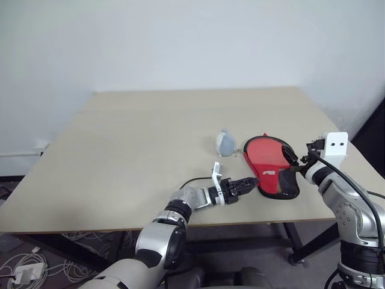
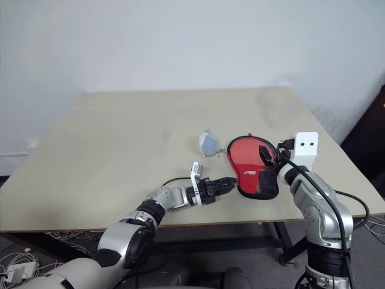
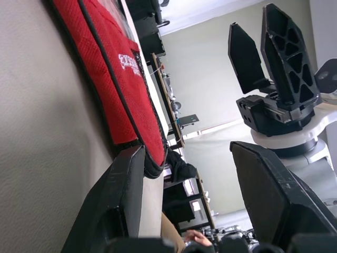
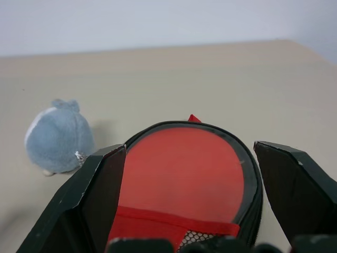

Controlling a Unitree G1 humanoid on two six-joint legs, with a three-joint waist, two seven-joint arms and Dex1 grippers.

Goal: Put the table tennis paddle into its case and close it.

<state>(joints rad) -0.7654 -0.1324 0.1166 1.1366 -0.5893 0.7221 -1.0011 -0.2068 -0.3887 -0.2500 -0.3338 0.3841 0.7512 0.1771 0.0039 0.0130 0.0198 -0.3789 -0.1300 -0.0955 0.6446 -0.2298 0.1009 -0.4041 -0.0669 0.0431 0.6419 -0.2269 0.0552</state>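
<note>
- The case (image 1: 269, 167) lies flat on the counter (image 1: 132, 150), toward its right front part, round end pointing away from the robot and narrow end close to the front edge.
- Its face is red with black edging; a small white logo (image 1: 268, 173) sits near the narrow end, where there is black mesh, and a little red tab (image 4: 194, 118) sticks out at the far rim.
- The left gripper (image 1: 251, 182) lies level just above the counter, pointing across toward the case's narrow end — its tips sit just beside the black edge. Whether they touch it I cannot tell.
- Its jaws stand partly apart with nothing between them; in the left wrist view one finger (image 3: 124, 195) is next to the case's corner.
- The right gripper (image 1: 296, 159) hangs over the right side of the case's middle, pointing forward.
- Its jaws are spread wide — in the right wrist view the fingers (image 4: 105, 190) frame the red face, gripping nothing.
- A small grey soft toy (image 1: 224, 143) sits on the counter just left of the case's round end, apart from it.
- A black cable (image 1: 194, 180) curls on the counter by the left wrist.
</note>
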